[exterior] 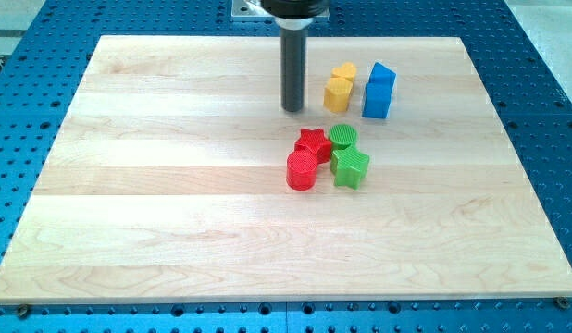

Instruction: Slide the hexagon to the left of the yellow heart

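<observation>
Nearest the view's bottom sits a red cylinder (301, 172), with a red star (313, 141) at its 1 o'clock, a green cylinder (343, 136) and a green star (350, 167) beside them. My tip (293, 109), a bare rod holding nothing, rests at 9 o'clock of the yellow heart (340, 88), near but apart. At the heart's 3 o'clock stands a blue block (379, 90); I cannot tell which block is the hexagon, nor its long axis.

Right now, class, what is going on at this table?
A robot arm's dark rod stands on a wooden board. My tip rests just to the view's left of two yellow blocks, not visibly touching them, with a blue block on their right. Nearer the view's bottom sits a cluster: red star, red cylinder, green cylinder, green star. Which block is the hexagon is hard to tell.
</observation>
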